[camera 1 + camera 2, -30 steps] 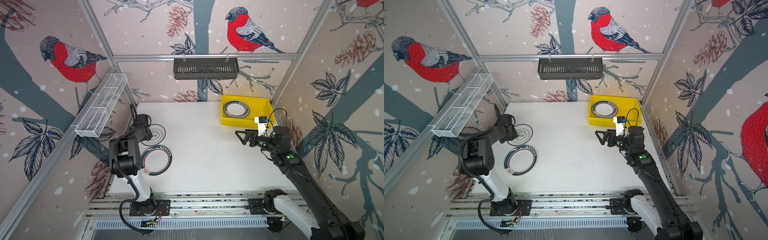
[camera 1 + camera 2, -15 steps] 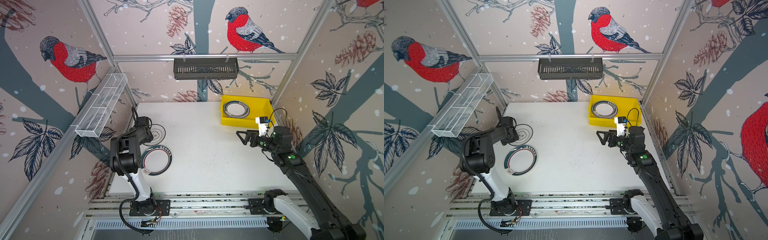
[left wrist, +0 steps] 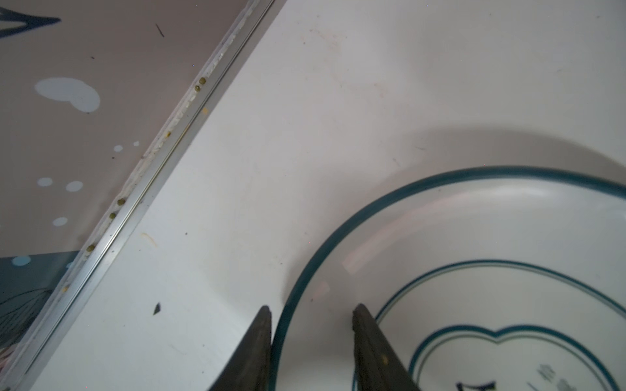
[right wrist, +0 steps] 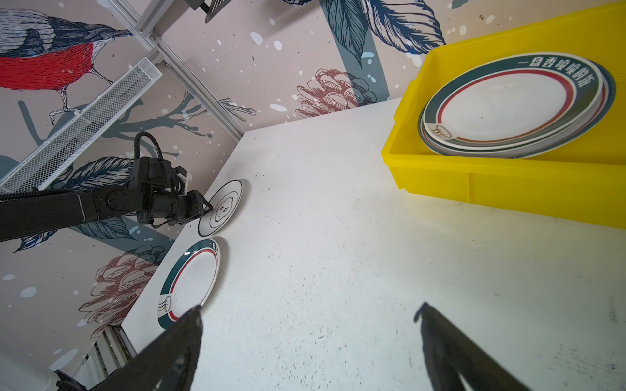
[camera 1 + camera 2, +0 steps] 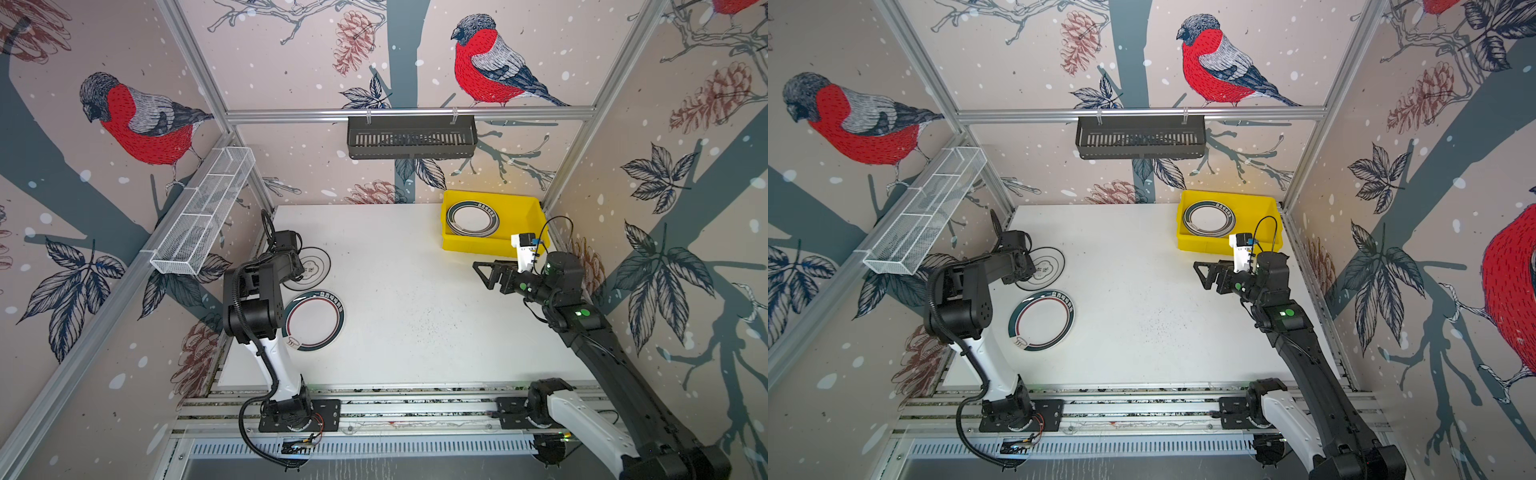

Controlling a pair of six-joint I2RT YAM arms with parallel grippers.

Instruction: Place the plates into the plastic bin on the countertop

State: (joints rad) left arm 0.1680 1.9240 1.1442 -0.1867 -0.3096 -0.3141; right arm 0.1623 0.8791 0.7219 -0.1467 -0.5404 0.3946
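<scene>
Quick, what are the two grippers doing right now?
Left gripper: partly open, jaws astride the rim of the thin-ringed plate, not clamped.
Right gripper: wide open, empty.

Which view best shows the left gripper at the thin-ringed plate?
Left wrist: left gripper straddles the rim of the thin-ringed plate, jaws apart. Both top views hide the contact; right wrist shows it small, far off.
</scene>
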